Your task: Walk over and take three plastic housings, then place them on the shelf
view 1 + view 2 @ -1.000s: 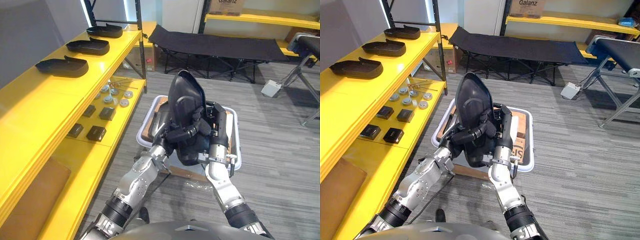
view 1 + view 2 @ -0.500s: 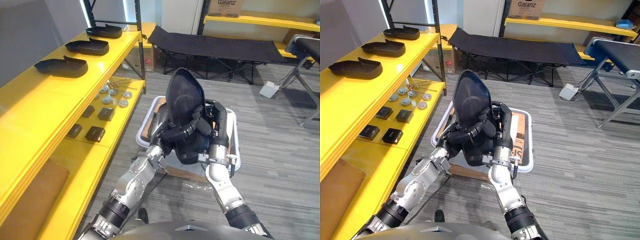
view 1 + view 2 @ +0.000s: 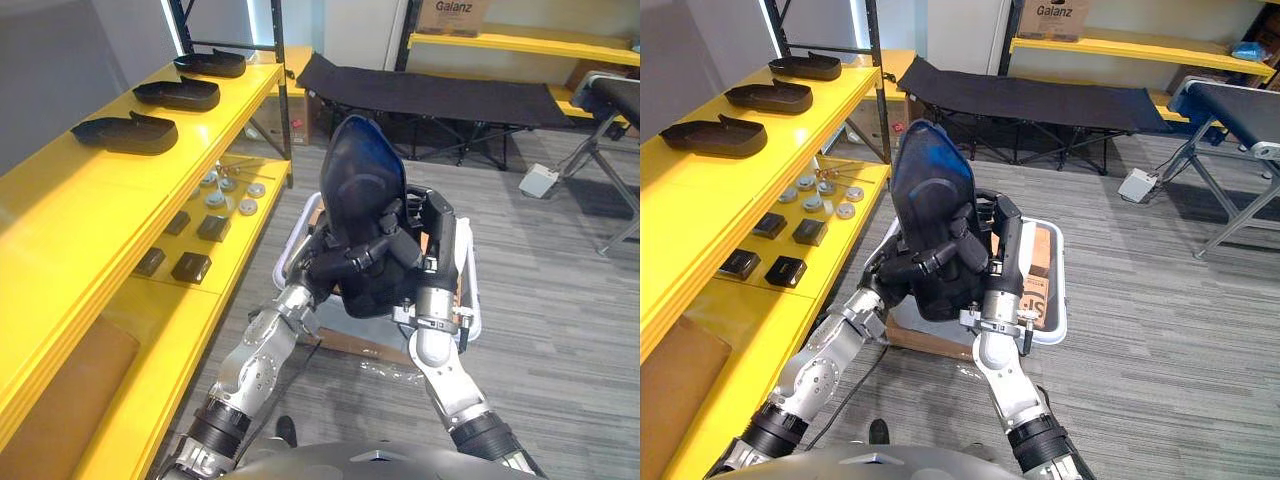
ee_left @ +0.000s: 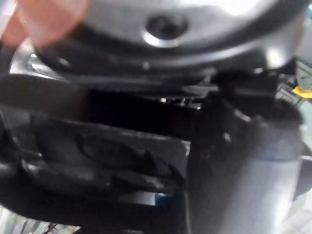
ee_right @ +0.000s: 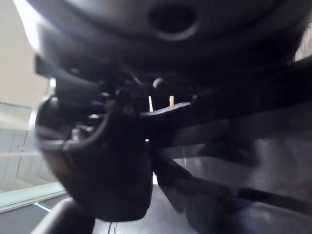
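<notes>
Carrying step: the black plastic housing [image 3: 360,172] stands upright between both hands. The left hand [image 3: 352,260] holds its fingers nearly open against it, and the right hand [image 3: 437,240] presses nearly straight fingers on its side. Next, I think, comes an adjustment of the grip.

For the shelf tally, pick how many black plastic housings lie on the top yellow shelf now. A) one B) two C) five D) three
D: a near housing, a middle housing and a far housing lie in a row on the top yellow shelf.

Housing [image 3: 360,180] now higher, further left toward shelf [image 3: 100,200].
</notes>
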